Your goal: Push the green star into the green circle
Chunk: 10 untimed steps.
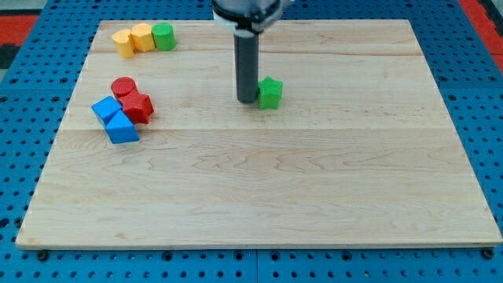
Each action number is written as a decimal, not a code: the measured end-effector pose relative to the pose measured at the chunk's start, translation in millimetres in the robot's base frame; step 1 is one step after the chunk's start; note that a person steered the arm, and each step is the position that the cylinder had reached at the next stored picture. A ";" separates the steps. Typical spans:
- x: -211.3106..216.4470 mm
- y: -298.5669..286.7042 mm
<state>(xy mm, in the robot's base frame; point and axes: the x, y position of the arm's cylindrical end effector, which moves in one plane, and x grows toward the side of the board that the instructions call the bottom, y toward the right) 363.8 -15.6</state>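
Green star (270,92): sits on the wooden board (314,189), a little above the board's middle, slightly toward the view's top. Upright, flat on the wood.

My tip (247,100): down on the board just at the star's left side, touching it or nearly so; the exact contact cannot be made out. The rod is a plain dark post with nothing to open or close, and it holds nothing. It stands vertical, its upper part running out of the view's top.

Green circle (163,36): far corner of the board, top left, well apart from the star. It touches a yellow block (143,37), which in turn touches a second yellow block (123,42) on its left; the three form a short row. Shapes of the yellow pair not clear.

Further down the left side: a red round block (122,87) and a red block (137,106) close together, with two blue blocks, one (106,108) above the other (121,128), pressed against them on the left and below.

Board lies on a blue pegboard surface (23,118).
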 end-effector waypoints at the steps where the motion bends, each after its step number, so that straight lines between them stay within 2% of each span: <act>1: -35.0 -11.9; 4: -36.7 -13.3; 5: -64.2 50.9; 6: -64.6 54.6; 7: -64.8 82.3; 8: -24.3 81.3; 10: 20.5 67.7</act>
<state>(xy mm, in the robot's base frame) 384.3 52.1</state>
